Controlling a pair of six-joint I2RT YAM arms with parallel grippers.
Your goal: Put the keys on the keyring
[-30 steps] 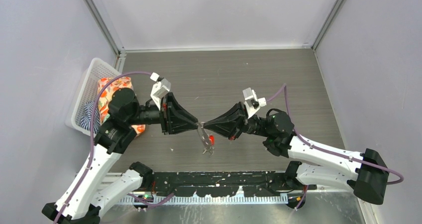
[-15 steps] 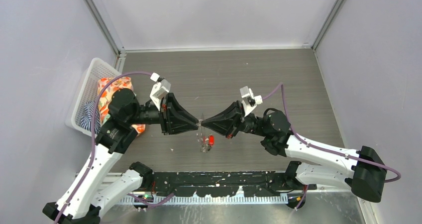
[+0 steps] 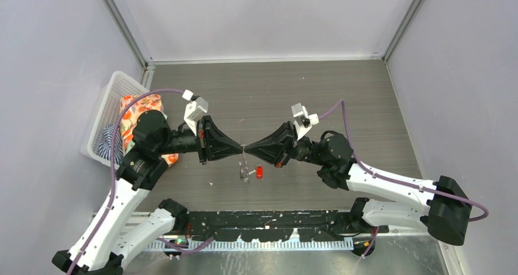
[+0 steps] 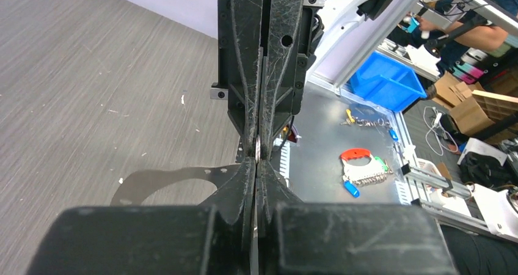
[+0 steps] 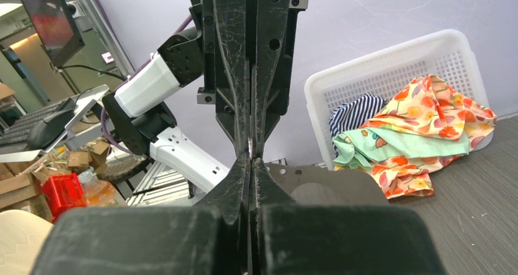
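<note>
My left gripper [image 3: 240,148] and right gripper [image 3: 248,148] meet tip to tip above the middle of the table. Both are shut on the top of the thin silver keyring [image 3: 244,163]. The ring hangs down edge-on between them, with small silver keys at its bottom. The red-headed key [image 3: 259,173] sits just right of the ring's lower end; I cannot tell whether it hangs from the ring or lies on the table. In the left wrist view my left gripper [image 4: 257,162] pinches a silver sliver. In the right wrist view my right gripper [image 5: 251,159] does the same.
A white basket [image 3: 101,125] with floral and striped cloth [image 3: 137,111] stands at the table's left edge, behind the left arm; it also shows in the right wrist view [image 5: 391,61]. A black rail [image 3: 269,223] runs along the near edge.
Both grippers have barely moved, still tip to tip. The ring has turned from a visible loop to edge-on, and the right arm has shifted left.
</note>
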